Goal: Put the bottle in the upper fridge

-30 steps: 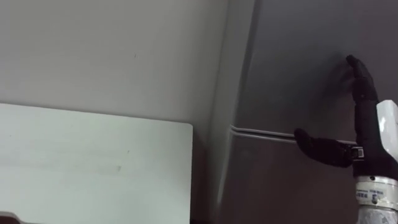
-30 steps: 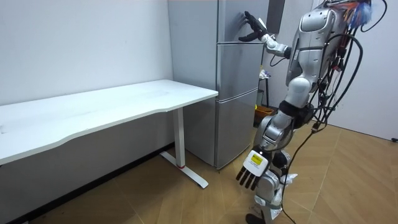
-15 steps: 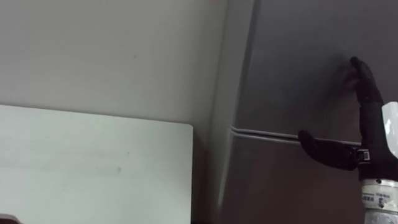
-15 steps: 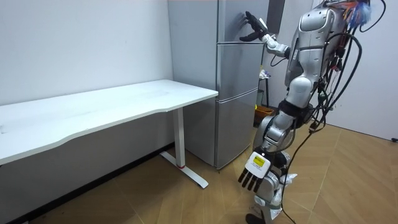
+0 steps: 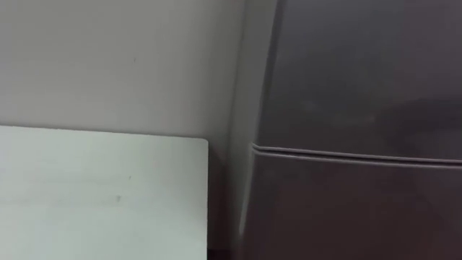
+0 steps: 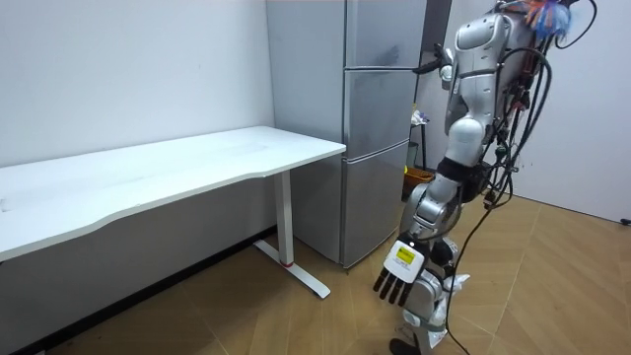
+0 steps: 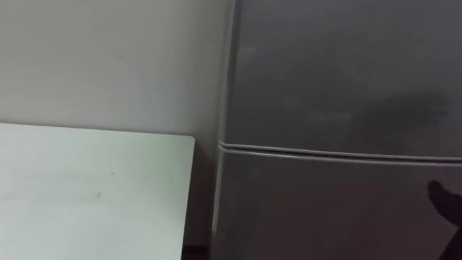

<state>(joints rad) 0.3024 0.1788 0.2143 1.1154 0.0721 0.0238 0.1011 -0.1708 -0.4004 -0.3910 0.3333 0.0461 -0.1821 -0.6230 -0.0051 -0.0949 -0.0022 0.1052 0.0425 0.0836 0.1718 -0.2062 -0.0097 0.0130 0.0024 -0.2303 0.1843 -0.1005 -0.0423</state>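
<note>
from where i stand, room view, the robot is upright right at the fridge (image 6: 380,118), by the front's edge on the room view's right, body turned twd the doors. upper door (image 6: 385,35) is closed, as is the one below it; the seam (image 5: 354,155) btwn them runs level across both eye views. where the bottle is i can't tell. left hand (image 6: 394,281) hangs low by the leg, nearer to me, fingers straight, pointing down, a bit spread, nothing in it. room view gives me that hand and the whole stance; the eye views give what i can't get from here: the fridge front close up, plain grey, and in the right eye view a dark tip of the right hand (image 7: 446,204) at the lower rt edge, below the seam. whether it touches the door, and how its fingers are set, can't tell. edges: the white bench (image 6: 197,163) ends w/ a rounded corner just beside the fridge's side wall, a thin dark gap btwn them in the eye views, not touching as far as i see. the bench runs along the wall (image 6: 128,69) to the room view's left, on a white leg (image 6: 286,222). room to move: wood floor (image 6: 552,286) is open to the robot's back and side, and in front of the bench; tight on the fridge side.
</note>
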